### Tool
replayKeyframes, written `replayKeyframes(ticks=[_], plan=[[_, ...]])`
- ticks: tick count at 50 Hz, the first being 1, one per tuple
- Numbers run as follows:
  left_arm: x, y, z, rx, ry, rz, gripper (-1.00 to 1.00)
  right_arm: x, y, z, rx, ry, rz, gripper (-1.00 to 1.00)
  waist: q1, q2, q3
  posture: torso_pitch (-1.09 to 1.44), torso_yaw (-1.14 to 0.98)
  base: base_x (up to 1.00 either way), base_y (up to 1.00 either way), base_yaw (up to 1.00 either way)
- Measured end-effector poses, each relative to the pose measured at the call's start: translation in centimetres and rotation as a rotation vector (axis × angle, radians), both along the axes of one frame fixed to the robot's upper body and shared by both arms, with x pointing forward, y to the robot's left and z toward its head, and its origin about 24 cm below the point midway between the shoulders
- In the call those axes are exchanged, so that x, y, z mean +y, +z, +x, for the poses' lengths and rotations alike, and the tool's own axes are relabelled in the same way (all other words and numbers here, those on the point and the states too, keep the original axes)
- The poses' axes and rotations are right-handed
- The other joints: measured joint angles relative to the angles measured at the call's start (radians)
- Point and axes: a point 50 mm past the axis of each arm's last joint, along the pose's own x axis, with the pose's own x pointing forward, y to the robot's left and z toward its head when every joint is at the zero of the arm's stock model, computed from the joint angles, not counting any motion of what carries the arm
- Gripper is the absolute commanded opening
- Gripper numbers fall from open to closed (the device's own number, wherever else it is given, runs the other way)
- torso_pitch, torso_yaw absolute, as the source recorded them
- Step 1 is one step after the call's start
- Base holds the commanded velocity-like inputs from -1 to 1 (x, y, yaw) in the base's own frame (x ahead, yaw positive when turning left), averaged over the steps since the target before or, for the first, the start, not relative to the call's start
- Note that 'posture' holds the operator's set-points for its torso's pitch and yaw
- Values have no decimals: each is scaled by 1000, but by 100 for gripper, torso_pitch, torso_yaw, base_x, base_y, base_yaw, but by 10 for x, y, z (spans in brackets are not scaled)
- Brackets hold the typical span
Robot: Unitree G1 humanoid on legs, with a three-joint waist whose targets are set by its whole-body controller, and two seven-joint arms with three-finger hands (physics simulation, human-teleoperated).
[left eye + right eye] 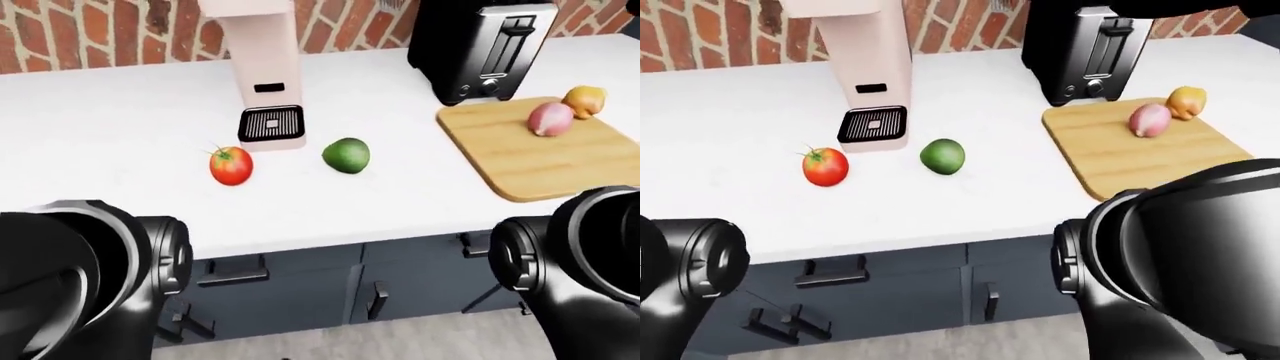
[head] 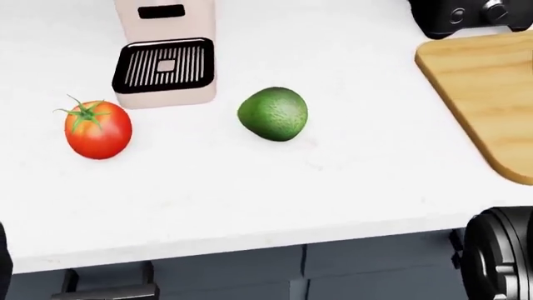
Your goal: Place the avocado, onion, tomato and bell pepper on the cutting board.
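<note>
A green avocado [image 2: 272,113] lies on the white counter, with a red tomato [image 2: 97,129] to its left. At the right of the left-eye view the wooden cutting board [image 1: 530,161] carries a pink onion [image 1: 551,118] and a yellow bell pepper [image 1: 584,100] near its top edge. Only black arm segments show, the left arm [image 1: 80,277] at the bottom left and the right arm [image 1: 585,251] at the bottom right. Neither hand appears in any view.
A pink coffee machine [image 1: 265,67] with a black drip grille [image 2: 163,65] stands just above the tomato and avocado. A black toaster [image 1: 483,49] stands above the board against the brick wall. Dark cabinet drawers with handles [image 1: 232,271] run below the counter's edge.
</note>
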Motion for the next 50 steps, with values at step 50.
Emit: replayKeyframes(ticks=[50], plan=[[2,-3,3,12,15,-1,100,10,-6,13,87,215,46,100,-2,-2,46,0,0,1,5,0]])
